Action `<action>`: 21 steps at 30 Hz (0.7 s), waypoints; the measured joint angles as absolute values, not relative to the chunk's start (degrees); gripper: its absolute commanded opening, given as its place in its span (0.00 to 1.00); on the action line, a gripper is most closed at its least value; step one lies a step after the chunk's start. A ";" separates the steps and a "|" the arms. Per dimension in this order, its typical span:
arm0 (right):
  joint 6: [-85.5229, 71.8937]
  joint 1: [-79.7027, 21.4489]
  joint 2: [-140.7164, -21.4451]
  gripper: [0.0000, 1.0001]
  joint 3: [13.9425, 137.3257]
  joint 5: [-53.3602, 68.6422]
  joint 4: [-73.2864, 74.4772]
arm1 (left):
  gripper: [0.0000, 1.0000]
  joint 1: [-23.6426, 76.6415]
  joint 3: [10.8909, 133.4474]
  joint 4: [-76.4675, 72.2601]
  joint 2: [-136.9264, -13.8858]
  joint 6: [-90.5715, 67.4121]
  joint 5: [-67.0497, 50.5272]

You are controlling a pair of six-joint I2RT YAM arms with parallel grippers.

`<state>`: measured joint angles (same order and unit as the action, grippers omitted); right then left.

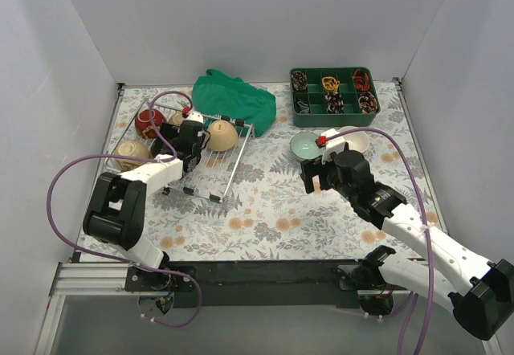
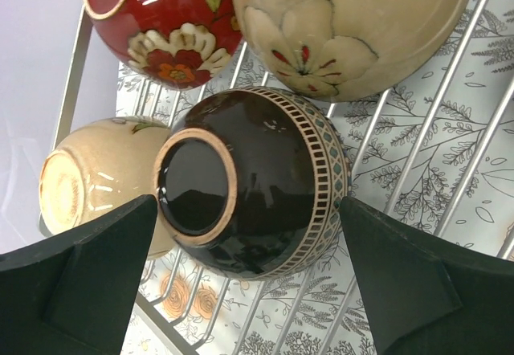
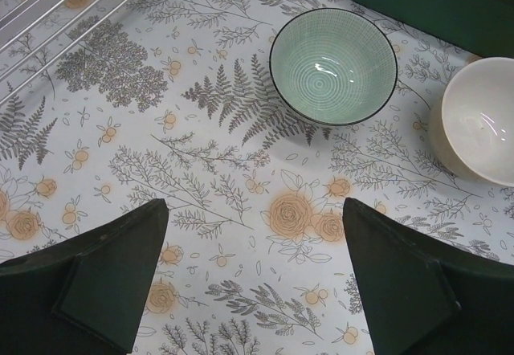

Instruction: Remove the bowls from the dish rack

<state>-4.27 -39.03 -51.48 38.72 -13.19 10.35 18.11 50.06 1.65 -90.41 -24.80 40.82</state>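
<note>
White walls enclose a floral-printed surface (image 1: 273,210). The dish rack (image 1: 217,170) sits at 10 o'clock in the top view. A pale green bowl (image 1: 305,144) and a cream bowl (image 1: 353,138) stand upright on the surface at 2 o'clock, outside the rack and just beside each other.

Your left gripper (image 2: 247,202) is spread wide over the rack, its jaws flanking the dark bowl (image 2: 249,182). No contact is evident. That bowl lies on its side on the wires, foot ring facing 9 o'clock in the wrist view. A red bowl (image 2: 165,14) sits at 11 o'clock of it, a flowered tan bowl (image 2: 353,26) at 1 o'clock and a plain tan bowl (image 2: 88,178) just beside it at 9 o'clock.

Your right gripper (image 3: 255,210) is also spread and holds nothing. It hovers over bare surface, the pale green bowl at 1 o'clock of it.

Assessment: the step in hand is the grasp of the dark bowl, and five bowls are visible in the rack. Your next move calls for closing squarely across its glossy belly. Keep the left jaw off the plain tan neighbour, then lift clear of the wires.
</note>
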 measured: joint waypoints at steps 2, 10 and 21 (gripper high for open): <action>-4.27 -39.03 -51.90 0.98 38.72 -12.99 10.28 | 0.98 18.11 50.70 2.26 -91.44 -24.32 40.58; -4.25 -39.03 -52.66 0.98 38.54 -12.01 10.22 | 0.98 18.35 51.88 2.61 -93.58 -21.69 40.69; -4.25 -39.03 -53.10 0.98 38.52 -11.14 10.09 | 0.98 18.81 53.54 4.05 -95.77 -19.38 41.65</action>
